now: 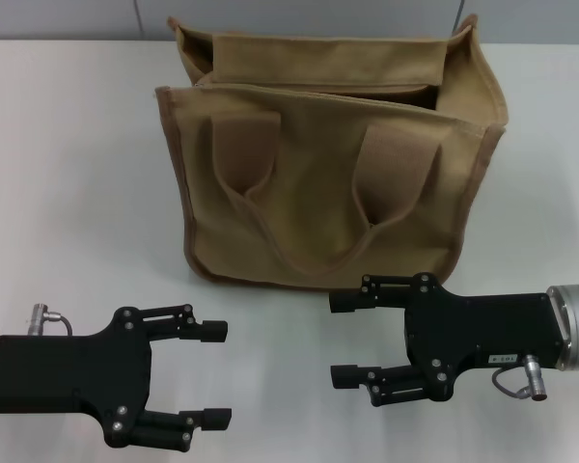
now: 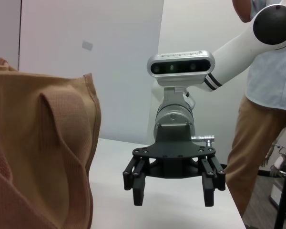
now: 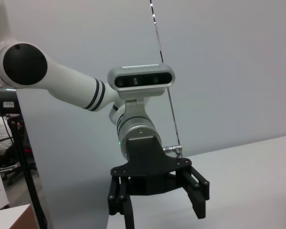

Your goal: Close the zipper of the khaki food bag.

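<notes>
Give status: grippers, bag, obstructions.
Left gripper open, right gripper open, both facing each other before the khaki food bag. Bag upright, top gaping, untouched. Nothing between.

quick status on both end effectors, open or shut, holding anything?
Left end effector: open, empty, hovering over the table in front of the khaki food bag.
Right end effector: open, empty, also in front of the bag.
</notes>
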Robot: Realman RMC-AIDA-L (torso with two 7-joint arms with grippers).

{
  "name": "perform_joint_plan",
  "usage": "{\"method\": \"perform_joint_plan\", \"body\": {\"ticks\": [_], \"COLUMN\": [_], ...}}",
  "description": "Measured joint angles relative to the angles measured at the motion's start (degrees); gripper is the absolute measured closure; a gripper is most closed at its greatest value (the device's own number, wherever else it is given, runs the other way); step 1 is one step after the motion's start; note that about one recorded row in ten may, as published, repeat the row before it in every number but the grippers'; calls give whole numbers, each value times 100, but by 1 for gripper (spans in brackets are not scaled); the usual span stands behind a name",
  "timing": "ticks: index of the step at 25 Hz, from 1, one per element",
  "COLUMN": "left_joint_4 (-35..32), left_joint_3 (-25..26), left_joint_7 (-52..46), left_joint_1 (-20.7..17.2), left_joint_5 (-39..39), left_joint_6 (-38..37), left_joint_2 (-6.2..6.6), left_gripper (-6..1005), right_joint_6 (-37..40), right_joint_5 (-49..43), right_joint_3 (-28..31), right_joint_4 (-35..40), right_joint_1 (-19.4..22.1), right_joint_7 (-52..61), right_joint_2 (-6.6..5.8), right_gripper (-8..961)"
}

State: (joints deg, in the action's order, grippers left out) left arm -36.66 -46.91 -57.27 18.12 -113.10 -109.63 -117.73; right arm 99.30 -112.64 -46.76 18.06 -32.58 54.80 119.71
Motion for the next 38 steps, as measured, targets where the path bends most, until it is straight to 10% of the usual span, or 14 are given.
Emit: {"method": "perform_joint_plan", "body": {"ticks": [15,26,38], "left_joint_4": [22,363,875], "left_joint_3": [67,1949,2404], "left_joint_7": [90,572,897], "left_joint_1": [18,-41,428], "left_joint_5": [8,190,437], "left_joint_6": [32,218,1916], "left_joint_2": [-31,-84,-104], "left_gripper": [189,188,189], "right_joint_6": [-25,215,329], "right_joint_5": [190,888,938], "right_joint_3": [35,120,284], "right_joint_4": [-239,-1606,-2255], "right_joint_1": [-11,-313,-383], "right_joint_7": [-133,-1440,-2166], "right_joint_2": [7,17,17], "right_gripper": [186,187,187]}}
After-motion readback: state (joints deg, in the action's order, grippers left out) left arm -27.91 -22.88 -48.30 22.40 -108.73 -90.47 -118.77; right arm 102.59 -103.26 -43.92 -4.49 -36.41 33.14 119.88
